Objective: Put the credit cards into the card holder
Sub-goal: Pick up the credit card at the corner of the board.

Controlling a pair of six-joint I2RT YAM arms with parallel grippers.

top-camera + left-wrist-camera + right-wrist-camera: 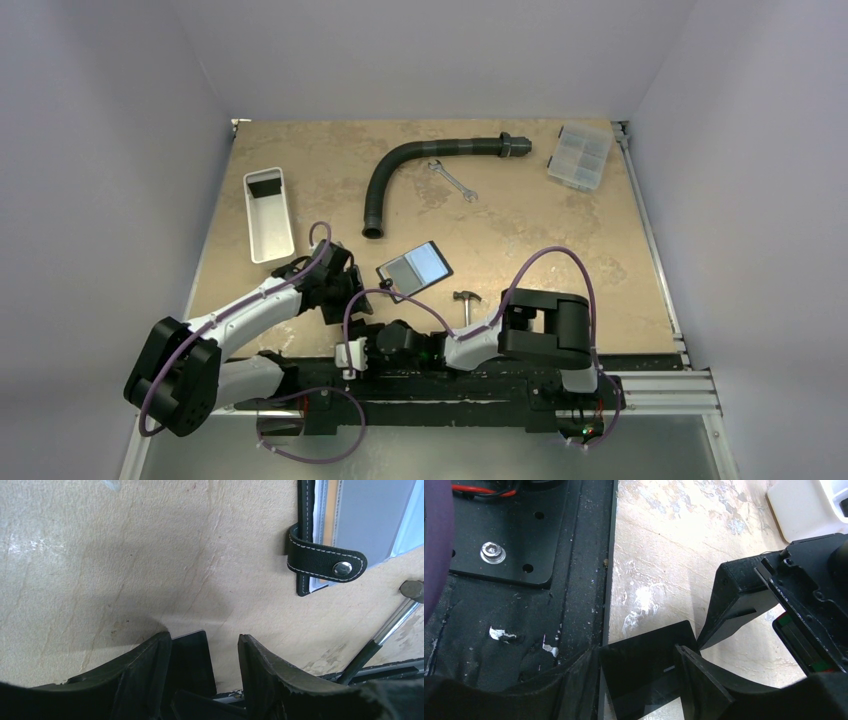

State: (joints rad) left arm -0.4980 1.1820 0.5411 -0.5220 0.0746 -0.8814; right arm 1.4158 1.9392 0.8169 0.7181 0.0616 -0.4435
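The card holder [415,267] lies open on the table, grey glossy pockets up; the left wrist view shows its edge and snap strap [325,565]. One black credit card [644,665] lies flat at the table's near edge, between the fingers of my open right gripper [639,680]. The card also shows in the left wrist view [192,660], beside the left finger of my open left gripper [205,645]. One left finger [734,600] touches down at the card's far corner. Both grippers [350,305] [360,350] sit close together, near of the holder.
A small hammer [466,303] lies just right of the grippers. A white tray [268,213] stands at the left. A grey curved hose [420,165], a wrench [452,181] and a clear compartment box [580,157] are at the back. The black base rail [524,555] borders the table.
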